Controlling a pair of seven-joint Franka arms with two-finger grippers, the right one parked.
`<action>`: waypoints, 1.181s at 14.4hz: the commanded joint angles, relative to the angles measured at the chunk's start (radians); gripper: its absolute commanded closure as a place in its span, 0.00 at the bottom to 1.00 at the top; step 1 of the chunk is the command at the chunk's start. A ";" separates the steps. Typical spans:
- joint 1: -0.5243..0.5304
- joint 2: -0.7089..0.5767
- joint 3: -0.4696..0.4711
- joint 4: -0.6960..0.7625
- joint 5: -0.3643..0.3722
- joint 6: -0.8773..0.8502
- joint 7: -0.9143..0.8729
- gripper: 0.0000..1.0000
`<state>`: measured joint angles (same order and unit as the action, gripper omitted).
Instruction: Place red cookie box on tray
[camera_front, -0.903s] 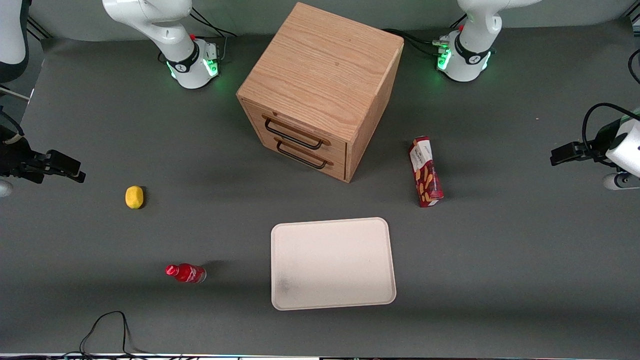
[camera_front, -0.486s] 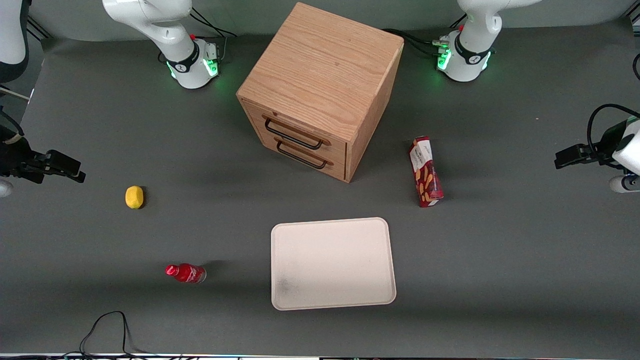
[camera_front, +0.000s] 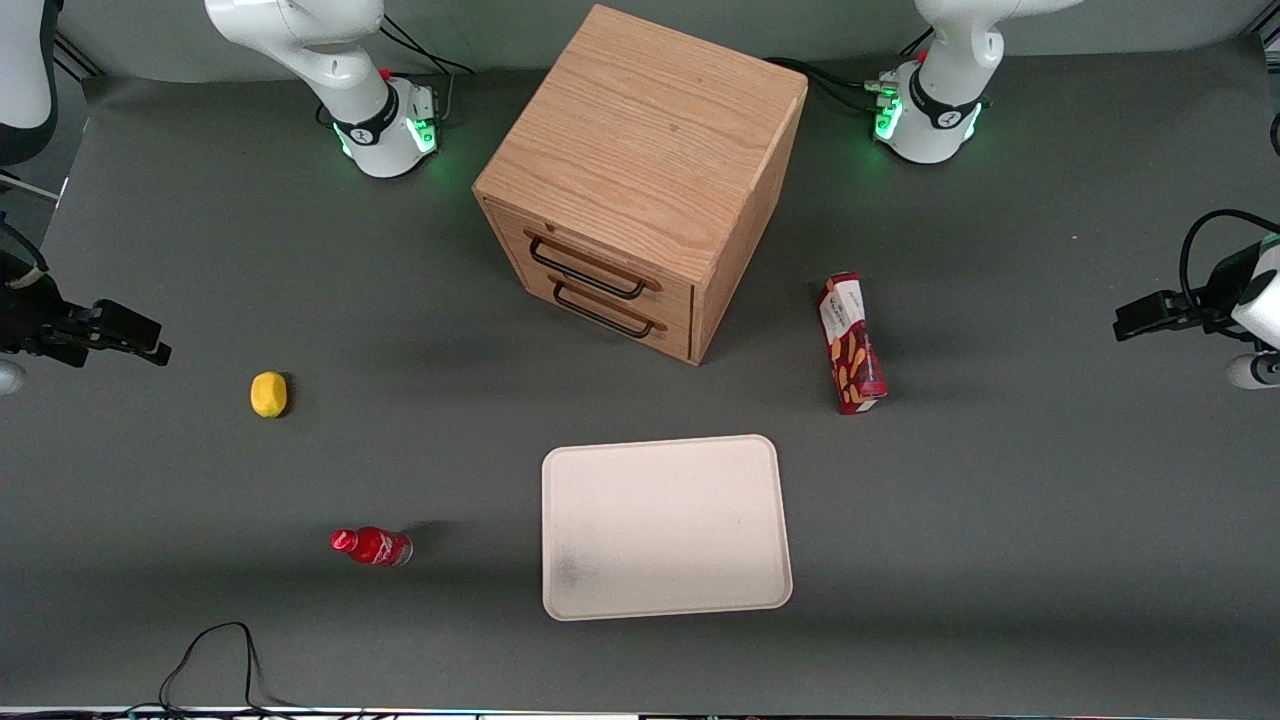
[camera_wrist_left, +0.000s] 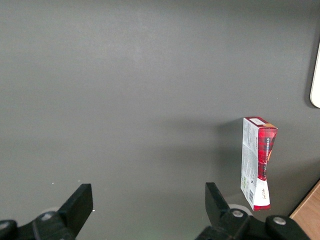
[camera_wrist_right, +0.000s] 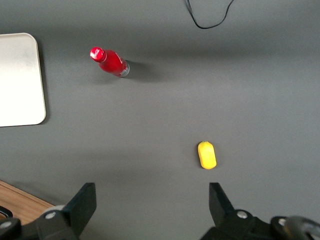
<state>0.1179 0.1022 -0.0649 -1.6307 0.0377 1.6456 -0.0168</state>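
The red cookie box (camera_front: 852, 345) lies flat on the grey table beside the wooden cabinet, its white-label end pointing away from the front camera. In the left wrist view the red cookie box (camera_wrist_left: 257, 162) stands well off to one side of the fingers. The cream-white tray (camera_front: 665, 525) sits nearer the front camera than the box, with nothing on it; a sliver of the tray (camera_wrist_left: 316, 80) also shows in the left wrist view. My left gripper (camera_front: 1125, 325) hovers toward the working arm's end of the table, far from the box. This gripper (camera_wrist_left: 147, 197) is open over bare table, holding nothing.
A wooden two-drawer cabinet (camera_front: 640, 180) stands mid-table, drawers closed. A yellow lemon (camera_front: 268, 393) and a small red bottle (camera_front: 372, 546) lie toward the parked arm's end. A black cable (camera_front: 215, 655) loops at the table's front edge.
My left gripper has drifted a little farther from the cookie box, toward the working arm's end of the table. The box and tray have not moved.
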 joint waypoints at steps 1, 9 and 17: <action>0.000 0.053 -0.015 0.106 0.011 -0.084 0.005 0.00; -0.041 0.073 -0.035 0.164 -0.024 -0.159 0.029 0.00; -0.037 0.007 -0.206 0.160 -0.113 -0.253 -0.263 0.00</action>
<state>0.0811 0.1432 -0.2293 -1.4722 -0.0599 1.4263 -0.1818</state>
